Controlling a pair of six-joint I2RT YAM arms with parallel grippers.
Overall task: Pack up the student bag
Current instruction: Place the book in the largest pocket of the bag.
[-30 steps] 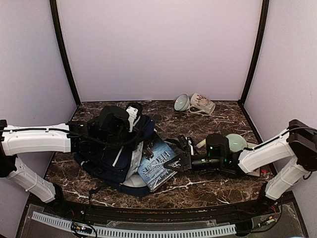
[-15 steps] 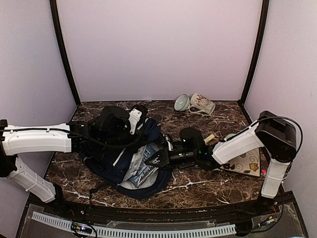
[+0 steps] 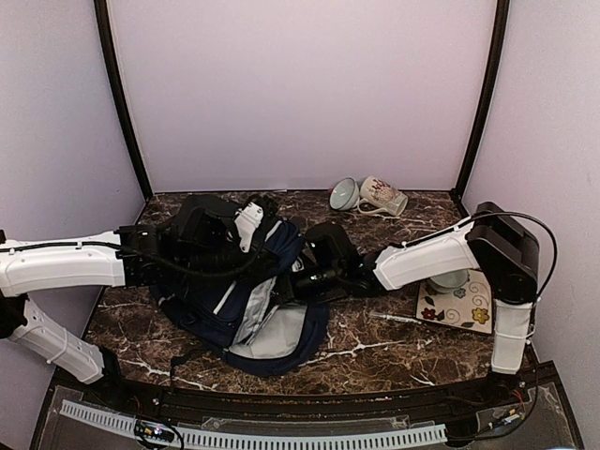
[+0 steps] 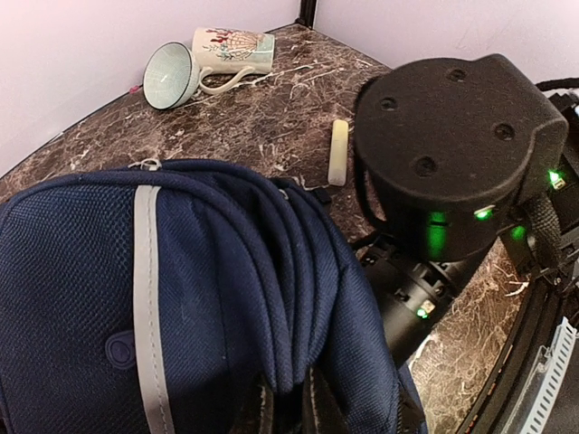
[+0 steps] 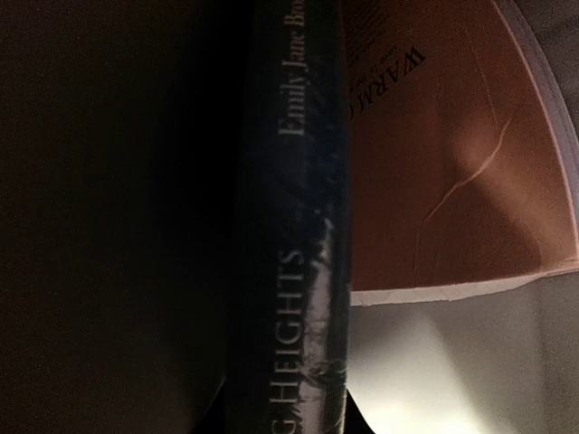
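The left tool pinches the raised rim of the student bag. The right tool reaches inside it, closed on a book.

Cloth of student bag: navy, matt, coarse weave, with a smoother grey stripe trim. Under the bag, surface: dark marble-look, polished, white-veined. Behind the bag, mug: glossy glazed ceramic. The book: glossy dark spine, creased matt paper cover. Beside the bag, arm housing: matt black plastic.

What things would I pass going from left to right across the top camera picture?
White left arm → student bag → mug lying on its side → flowered tile.
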